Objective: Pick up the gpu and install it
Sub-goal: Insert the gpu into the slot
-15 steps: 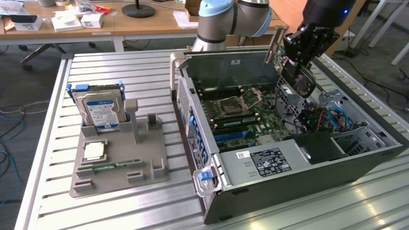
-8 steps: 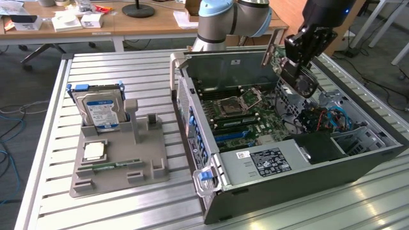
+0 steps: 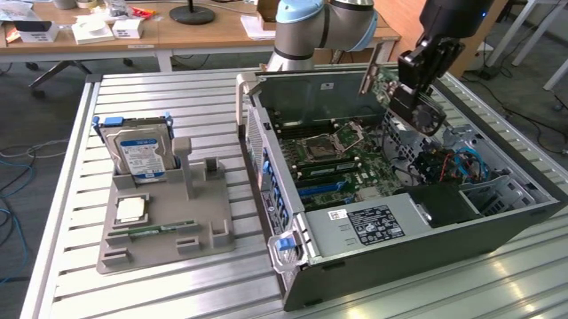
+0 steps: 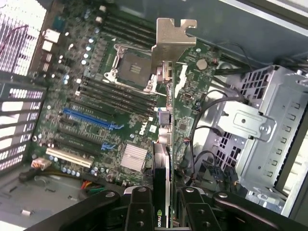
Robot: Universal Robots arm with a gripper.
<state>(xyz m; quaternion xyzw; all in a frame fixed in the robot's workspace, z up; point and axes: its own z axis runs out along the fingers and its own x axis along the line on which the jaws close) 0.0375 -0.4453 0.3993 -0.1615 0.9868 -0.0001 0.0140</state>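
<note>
The gpu (image 3: 424, 114) hangs in the air over the open computer case (image 3: 497, 232), tilted, with its metal end bracket (image 3: 368, 72) pointing up and towards the exterior view's left. The gripper (image 3: 411, 90) has it clamped: the jaws stand partly closed on the card's far end, one of the fingers (image 4: 139, 209) on each face, the card seen edge-on in the wrist view. Beneath it lies the motherboard (image 4: 96, 96) with its empty processor socket (image 4: 130, 67) and a blue slot (image 4: 89, 118); the card is not seated in any slot. A metal drive cage (image 4: 260, 130) sits beside the board. Well apart, on the slatted table (image 3: 177, 93), a hard drive (image 3: 138, 153) stands upright in a grey holder (image 3: 169, 232)
</note>
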